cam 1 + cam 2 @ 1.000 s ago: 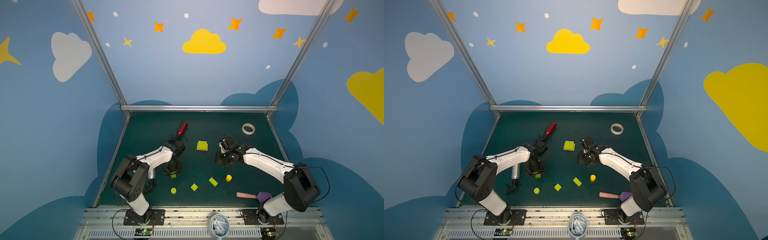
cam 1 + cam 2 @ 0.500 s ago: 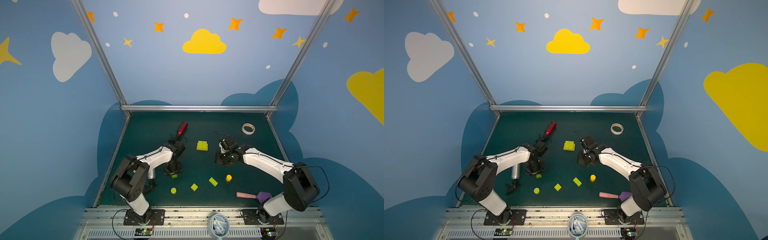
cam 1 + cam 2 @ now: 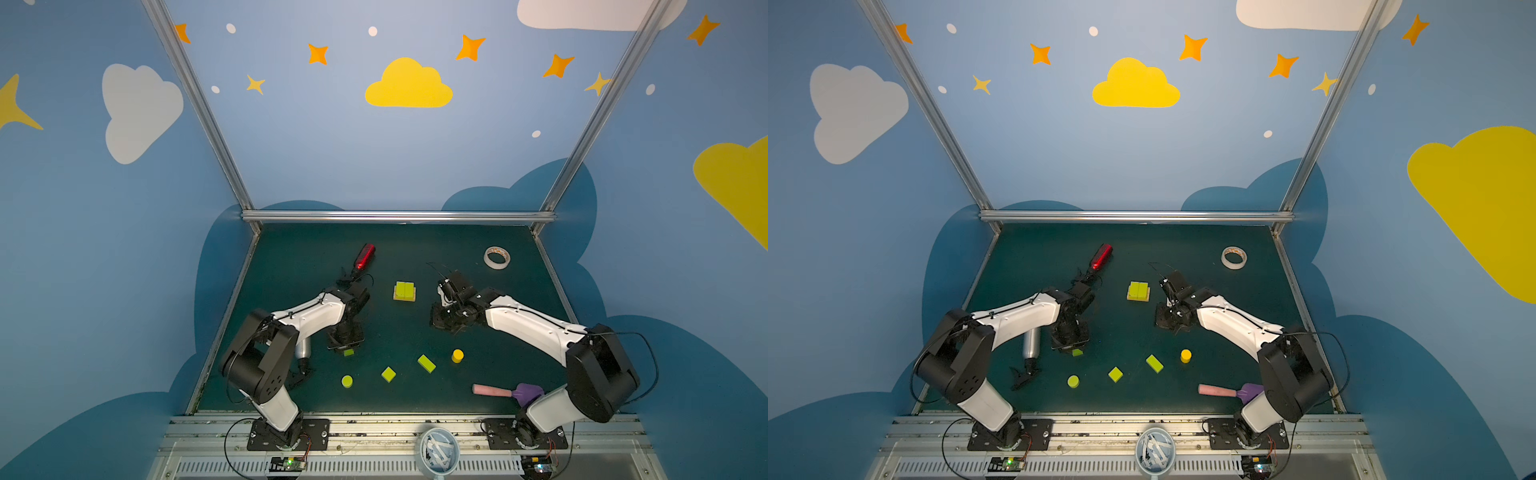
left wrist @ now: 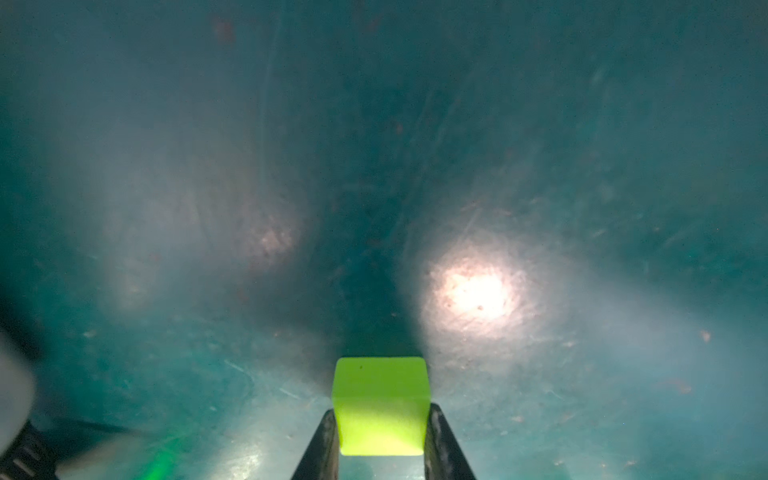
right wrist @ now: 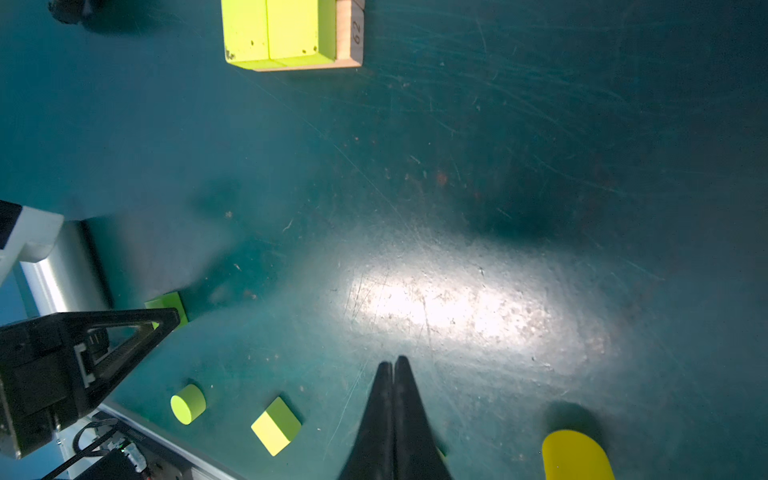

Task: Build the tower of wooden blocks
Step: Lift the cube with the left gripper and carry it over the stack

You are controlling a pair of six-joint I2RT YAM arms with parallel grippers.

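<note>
table (image 3: 291, 270): dark green mat, pretty scuffed up, everything sits on it
left arm (image 3: 311, 316): reaches in from its base at the front edge, white forearm angled toward the middle, wrist folded over so the hand points straight down at the mat
right arm (image 3: 528, 324): same deal mirrored, forearm stretched toward the centre, wrist tipped down over bare mat, between the stack and the yellow cylinder
left gripper (image 4: 382, 409): narrow, both jaws pressed against the sides of a green cube (image 3: 348, 352), which sits flat on the mat
right gripper (image 5: 392, 361): jaws pinched fully together, nothing in them, tip well above the mat
pink-handled tool (image 3: 507, 390): lying near the front, close to the right arm's base
red tool (image 3: 365, 255): toward the back, beyond the left wrist
tape roll (image 3: 497, 257): back right, well apart from the blocks
stack (image 3: 404, 291): two green bars side by side on top of tan bars, mid-table between the two wrists
green bar (image 3: 427, 363): loose, lying at an angle toward the front
loose cube (image 3: 388, 374): just beside that bar, on its left in both top views
yellow cylinder (image 3: 457, 355): upright, to the right of the green bar
green cylinder (image 3: 347, 381): upright, nearer the front edge than the gripped cube
</note>
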